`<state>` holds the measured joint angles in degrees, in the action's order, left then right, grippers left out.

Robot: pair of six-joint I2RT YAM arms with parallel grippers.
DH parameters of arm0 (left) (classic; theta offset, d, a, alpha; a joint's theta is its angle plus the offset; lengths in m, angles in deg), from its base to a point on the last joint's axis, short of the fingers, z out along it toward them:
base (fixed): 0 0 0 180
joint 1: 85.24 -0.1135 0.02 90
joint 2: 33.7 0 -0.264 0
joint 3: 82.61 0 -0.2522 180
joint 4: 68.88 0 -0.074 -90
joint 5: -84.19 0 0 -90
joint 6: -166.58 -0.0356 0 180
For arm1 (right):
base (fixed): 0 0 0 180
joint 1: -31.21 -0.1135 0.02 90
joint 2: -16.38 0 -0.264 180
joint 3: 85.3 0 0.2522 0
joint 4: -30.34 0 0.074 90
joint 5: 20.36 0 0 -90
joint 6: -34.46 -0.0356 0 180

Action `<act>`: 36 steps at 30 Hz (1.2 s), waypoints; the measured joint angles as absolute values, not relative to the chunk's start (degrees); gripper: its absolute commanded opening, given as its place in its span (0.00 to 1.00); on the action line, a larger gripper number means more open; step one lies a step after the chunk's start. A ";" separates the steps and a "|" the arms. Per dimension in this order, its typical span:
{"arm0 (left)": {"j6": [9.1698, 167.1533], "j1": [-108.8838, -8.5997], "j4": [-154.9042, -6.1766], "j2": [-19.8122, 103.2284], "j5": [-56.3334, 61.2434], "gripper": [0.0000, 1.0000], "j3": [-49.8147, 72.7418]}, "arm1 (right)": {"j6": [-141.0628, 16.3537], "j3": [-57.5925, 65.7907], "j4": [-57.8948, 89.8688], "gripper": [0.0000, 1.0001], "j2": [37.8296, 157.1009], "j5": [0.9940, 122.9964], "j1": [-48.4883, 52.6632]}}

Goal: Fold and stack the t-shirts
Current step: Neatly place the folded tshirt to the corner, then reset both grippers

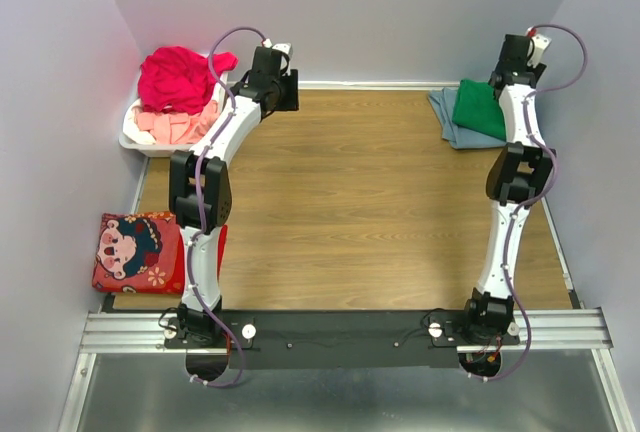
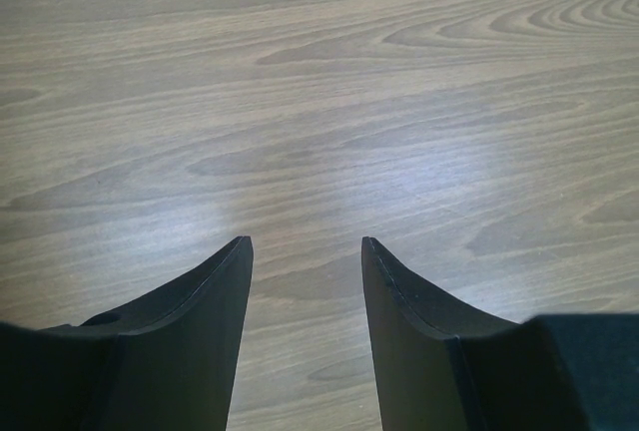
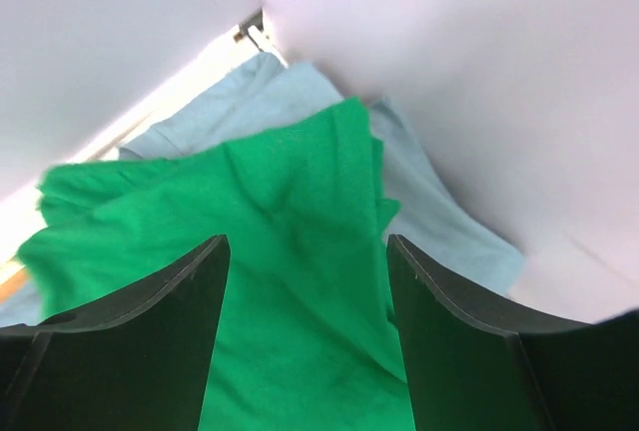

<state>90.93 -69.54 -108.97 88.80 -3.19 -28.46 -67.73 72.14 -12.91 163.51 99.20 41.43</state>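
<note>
Four t-shirts are in view. One green t-shirt (image 1: 478, 107) lies folded on one blue-grey t-shirt (image 1: 445, 117) at the table's far right corner. One magenta-red t-shirt (image 1: 178, 77) and one pale pink t-shirt (image 1: 170, 127) are heaped in the single white basket (image 1: 130, 140) at the table's far left corner. One cartoon-print cushion (image 1: 135, 250) sits by the table's left edge.

The left gripper (image 2: 305, 241) hangs over bare wood near the table's far left, jaws apart, holding nothing. The right gripper (image 3: 305, 239) hovers above the green shirt, jaws wide, gripping nothing.

The table (image 1: 360, 212) is wood-grain laminate, enclosed by pale walls (image 1: 380, 12) on three sides.
</note>
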 measured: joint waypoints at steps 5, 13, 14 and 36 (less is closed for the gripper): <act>90.97 -69.54 -108.97 88.82 -2.56 0.61 -29.25 | -67.92 69.63 -12.98 0.73 157.18 99.20 41.32; 91.06 -69.54 -108.91 88.80 -0.07 0.66 -29.58 | -67.97 59.90 -12.32 0.73 143.91 98.15 38.31; 91.00 -69.54 -108.82 88.80 0.22 0.66 -29.55 | -67.97 58.33 -12.30 0.73 142.60 97.65 37.26; 88.81 -66.74 -101.76 76.54 -0.77 0.99 -17.38 | -72.47 18.70 -14.75 0.72 121.64 81.12 16.41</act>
